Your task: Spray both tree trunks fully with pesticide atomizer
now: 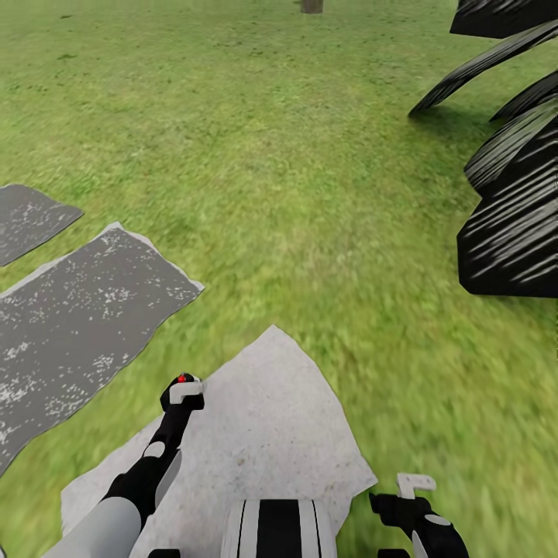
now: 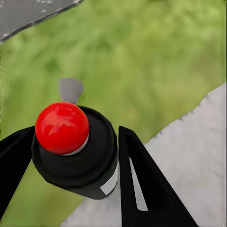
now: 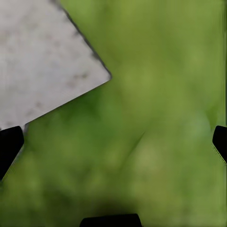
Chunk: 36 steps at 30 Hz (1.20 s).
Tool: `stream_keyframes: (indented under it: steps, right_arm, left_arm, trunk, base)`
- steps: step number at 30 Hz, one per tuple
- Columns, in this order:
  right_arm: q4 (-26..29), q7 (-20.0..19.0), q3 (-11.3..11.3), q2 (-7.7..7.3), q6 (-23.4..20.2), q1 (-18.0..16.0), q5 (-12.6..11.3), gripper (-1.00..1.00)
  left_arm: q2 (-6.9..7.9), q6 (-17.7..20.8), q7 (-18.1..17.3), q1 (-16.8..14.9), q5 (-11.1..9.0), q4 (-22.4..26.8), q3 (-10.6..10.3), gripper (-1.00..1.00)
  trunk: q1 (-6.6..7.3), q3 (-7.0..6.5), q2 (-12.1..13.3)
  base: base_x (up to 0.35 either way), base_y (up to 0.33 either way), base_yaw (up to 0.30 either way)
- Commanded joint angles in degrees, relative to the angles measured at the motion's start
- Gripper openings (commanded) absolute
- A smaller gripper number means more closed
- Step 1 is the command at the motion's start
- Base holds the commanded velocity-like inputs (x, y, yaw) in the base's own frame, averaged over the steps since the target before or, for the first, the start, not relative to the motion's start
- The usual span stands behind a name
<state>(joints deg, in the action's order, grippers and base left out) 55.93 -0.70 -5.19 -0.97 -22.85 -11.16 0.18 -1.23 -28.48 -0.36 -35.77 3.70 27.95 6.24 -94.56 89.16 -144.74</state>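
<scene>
1. Grey speckled stone slabs (image 1: 77, 310) lie far left in the green grass lawn (image 1: 294, 155), well apart from the arms.
2. Left gripper (image 1: 181, 392) holds the pesticide atomizer, a small black canister with a red ball top (image 2: 62, 128); the left wrist view shows a black finger (image 2: 142, 184) pressed against each side, so the jaws are clamped on it. It is carried upright and forward over the pale concrete paving slab (image 1: 263, 434), probably to keep the nozzle ready while travelling.
3. Far ahead, a grey-brown trunk base (image 1: 311, 5) stands at the lawn's far edge, likely the target.
4. Right gripper (image 1: 411, 496) hangs low, fingers spread wide apart and empty over grass.
5. Dark, broad striped leaves (image 1: 511, 225) crowd the right side.
</scene>
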Motion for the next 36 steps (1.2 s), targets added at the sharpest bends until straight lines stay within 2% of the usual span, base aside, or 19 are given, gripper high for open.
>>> stream_keyframes:
  steps: [1,12,17,19,23,26,32,36]
  right_arm:
    - [0.0,0.0,0.0,0.0,0.0,0.0,0.0,1.0]
    - [0.0,0.0,0.0,-0.03,0.1,0.0,0.1,1.0]
    - [0.1,0.0,0.0,-0.67,0.1,0.0,0.1,1.0]
    - [0.1,0.0,0.0,-1.3,0.1,0.0,0.2,1.0]
    - [0.1,0.0,-0.1,-4.34,0.1,0.0,-0.2,1.0]
    - [0.1,-0.1,-0.1,-5.77,0.1,0.0,-0.4,1.0]
    - [0.1,-0.1,-2.1,-6.21,0.1,0.1,-0.4,1.0]
    - [0.8,0.0,-3.2,-6.18,0.0,0.1,-0.4,1.0]
  left_arm:
    - [0.0,0.0,0.0,0.0,0.0,0.0,0.0,-1.0]
    - [-0.03,0.0,0.0,0.0,0.0,0.1,0.0,-1.0]
    - [0.0,0.1,0.1,0.0,0.1,0.3,0.1,-1.0]
    - [0.0,0.1,0.1,0.0,0.1,0.3,0.1,-1.0]
    - [0.05,0.2,0.1,0.0,0.1,0.3,0.2,-1.0]
    - [0.08,0.2,0.1,0.0,0.1,0.3,0.1,-1.0]
    - [0.28,0.3,0.2,0.0,0.2,0.3,0.1,-1.0]
    - [0.29,0.5,0.2,0.0,0.2,0.3,0.2,-1.0]
  trunk:
    - [0.02,-0.23,0.0]
    - [0.31,-2.67,0.2]
    - [0.44,-3.77,0.2]
    - [0.49,-4.22,0.3]
    - [0.49,-4.22,0.3]
    - [0.49,-4.22,0.3]
    - [0.49,-4.22,0.3]
    - [0.59,-5.1,0.3]
  base:
    - [0.0,0.0,0.0]
    - [0.0,0.0,0.0]
    - [0.0,0.0,0.0]
    - [0.0,0.0,0.0]
    - [0.0,0.0,0.0]
    - [0.0,0.0,0.0]
    - [0.0,0.0,0.0]
    - [0.0,0.0,0.0]
